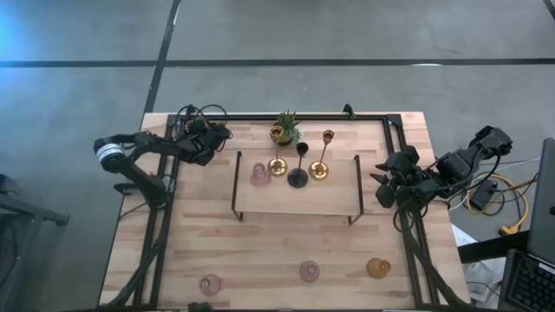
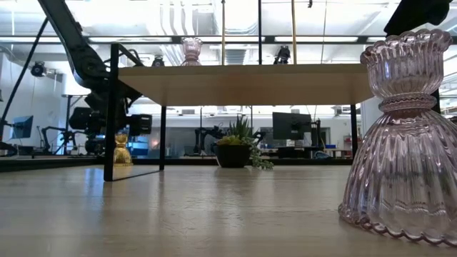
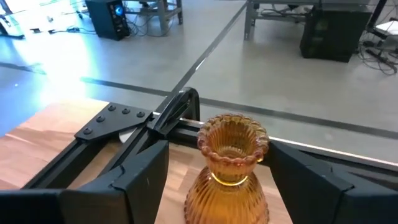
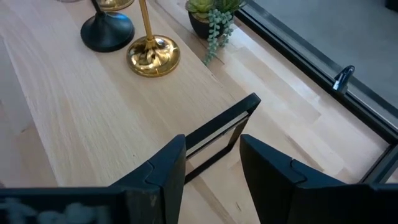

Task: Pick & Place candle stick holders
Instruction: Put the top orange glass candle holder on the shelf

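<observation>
Candle stick holders sit scattered over the table point(image 1: 199, 234), left to right in the high view. Far upper left, the left gripper point(image 3: 217, 180) straddles an amber glass holder point(image 3: 229, 168) near the table's back left corner. Its fingers point(image 3: 140, 180) are spread wide on either side of the glass, and I cannot tell if either touches it. Judged: this is either a grasp about to start or a release just done, not a firm hold.

Mid frame, a raised wooden shelf point(image 1: 295, 195) on black legs carries a pink glass holder point(image 1: 259, 176), a gold stick holder point(image 1: 277, 165), a black stick holder point(image 1: 298, 176) and a second gold stick holder point(image 1: 320, 169). They are grouped upright along the shelf's back, likely the place target. A potted plant point(image 1: 284, 130) stands just behind the shelf, not part of the task.

Along the bottom edge, three squat holders wait unplaced: pink at lower left point(image 1: 210, 283), pink at lower centre point(image 1: 310, 271), amber at lower right point(image 1: 378, 268).

Right side, mid height: the right gripper point(image 4: 211, 162) hovers beside the shelf's right end, fingers partly apart, nothing between them. It looks parked.
</observation>
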Controlling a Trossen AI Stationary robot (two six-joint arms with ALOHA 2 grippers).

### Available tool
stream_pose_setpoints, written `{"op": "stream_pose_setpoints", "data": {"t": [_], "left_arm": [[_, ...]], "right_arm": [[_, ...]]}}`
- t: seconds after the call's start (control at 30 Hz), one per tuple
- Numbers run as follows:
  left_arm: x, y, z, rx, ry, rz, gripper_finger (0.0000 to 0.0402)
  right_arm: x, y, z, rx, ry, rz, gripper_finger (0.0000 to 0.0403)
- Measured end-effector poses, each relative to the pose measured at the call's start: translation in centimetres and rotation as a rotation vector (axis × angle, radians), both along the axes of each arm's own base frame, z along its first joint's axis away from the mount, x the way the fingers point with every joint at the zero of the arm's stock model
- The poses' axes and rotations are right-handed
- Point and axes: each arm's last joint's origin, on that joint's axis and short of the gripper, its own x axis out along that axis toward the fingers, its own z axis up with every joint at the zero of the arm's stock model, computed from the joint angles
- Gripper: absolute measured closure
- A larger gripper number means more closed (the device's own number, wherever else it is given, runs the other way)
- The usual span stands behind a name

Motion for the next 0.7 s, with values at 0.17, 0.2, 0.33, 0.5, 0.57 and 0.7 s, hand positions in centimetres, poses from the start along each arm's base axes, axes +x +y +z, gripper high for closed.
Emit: {"op": "stream_pose_setpoints", "data": {"t": [0.17, 0.2, 0.33, 0.5, 0.57, 0.7], "left_arm": [[-0.14, 0.96, -0.75, 0.006, -0.007, 0.028, 0.0127], [-0.14, 1.09, -0.85, 0.006, -0.005, 0.033, 0.0128], [-0.09, 1.1, -0.91, 0.021, 0.003, 0.052, 0.0128], [-0.15, 1.07, -0.87, 0.052, -0.029, 0.085, 0.013], [-0.17, 1.07, -0.86, 0.059, -0.033, 0.093, 0.0131], [-0.18, 1.06, -0.83, 0.077, -0.05, 0.11, 0.0131]], "right_arm": [[0.0, 0.01, 0.0, -0.002, 0.001, 0.002, 0.0254], [0.01, 0.0, 0.0, -0.002, 0.001, 0.001, 0.0255], [0.01, 0.0, 0.0, -0.002, 0.001, 0.001, 0.0261], [0.02, -0.04, 0.04, -0.018, -0.009, -0.006, 0.0264], [0.02, -0.04, 0.04, -0.019, -0.01, -0.006, 0.0262], [0.03, -0.03, 0.04, -0.022, -0.008, -0.002, 0.0257]]}}
